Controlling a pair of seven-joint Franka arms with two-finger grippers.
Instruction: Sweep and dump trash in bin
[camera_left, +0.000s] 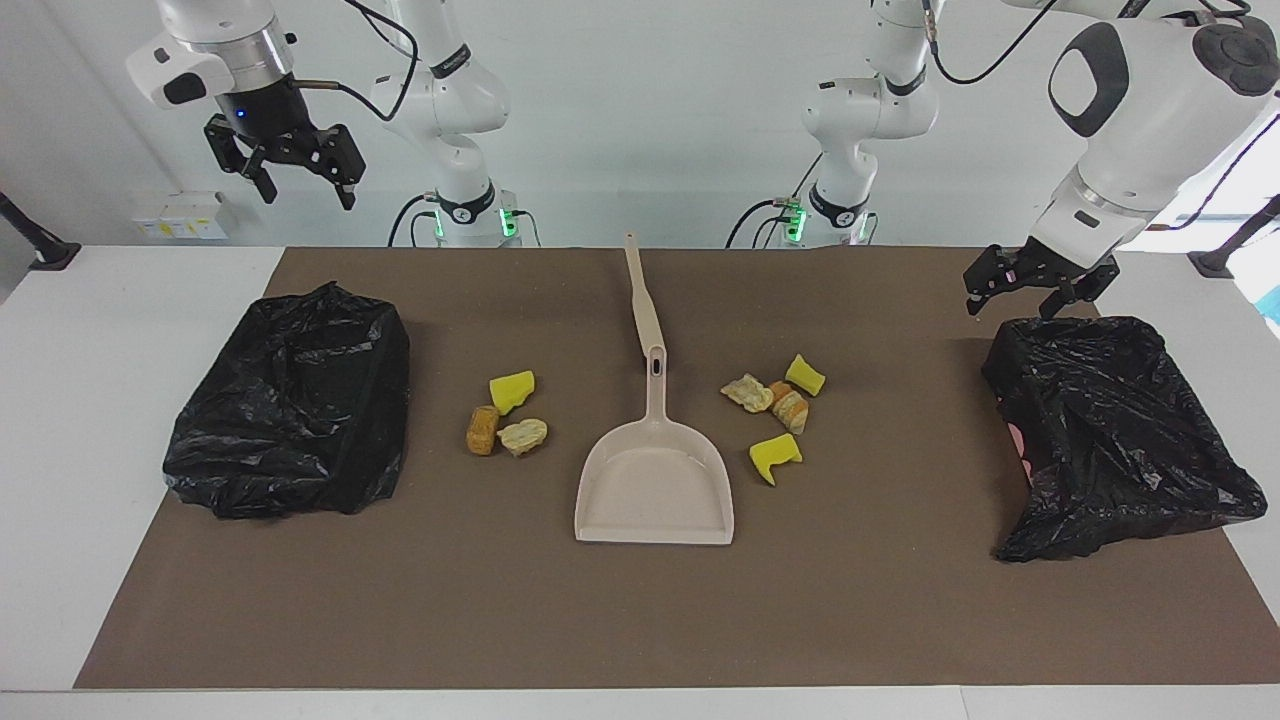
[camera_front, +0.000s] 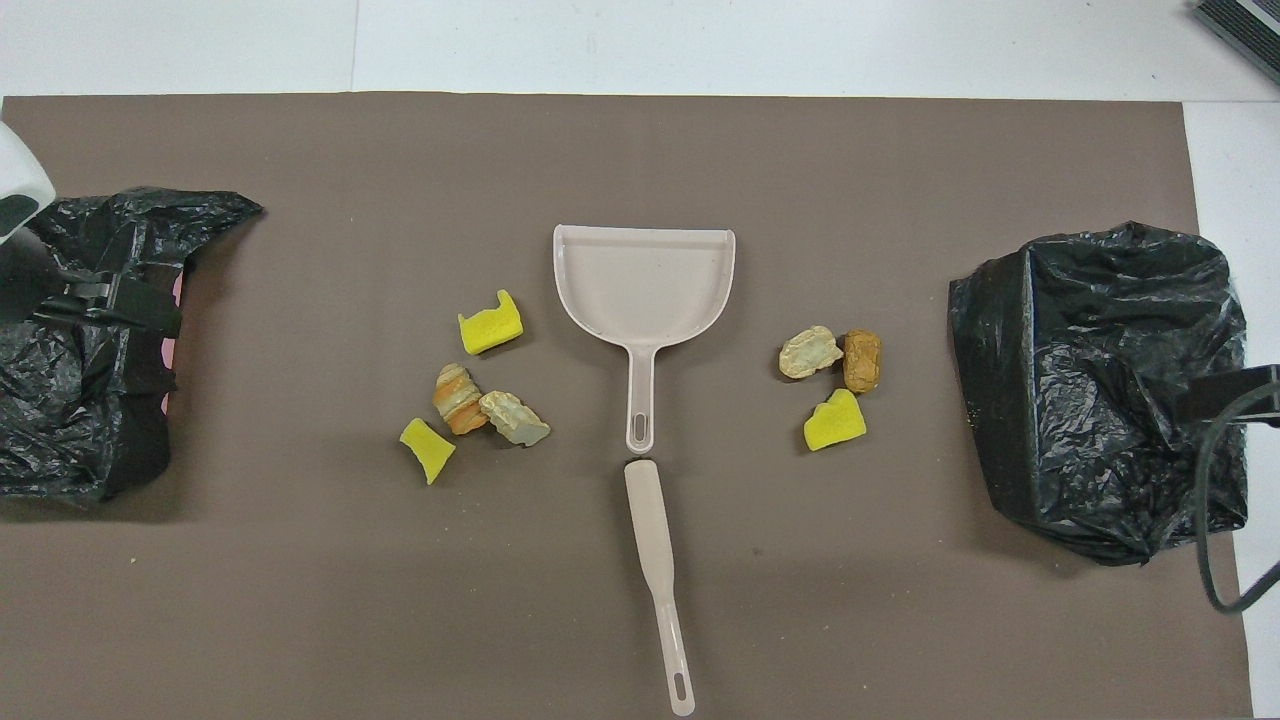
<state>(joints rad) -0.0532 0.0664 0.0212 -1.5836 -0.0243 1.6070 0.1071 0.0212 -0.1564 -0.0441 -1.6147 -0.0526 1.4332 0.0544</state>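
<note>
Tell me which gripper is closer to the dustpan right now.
The left, slightly. The left gripper, open, hangs just over one black bag; the right gripper, open, is raised above the other bag. The dustpan lies between.

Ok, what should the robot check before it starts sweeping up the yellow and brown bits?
1. Both open and empty, left pincer and right pincer: ok.
2. The dustpan flat and empty: ok.
3. The sweeping stick lying free by the dustpan's handle: ok.
4. Trash on the mat, three bits and four bits either side of the dustpan: ok.
5. Tops open on right arm's bin bag and left arm's bin bag: cannot tell.
</note>
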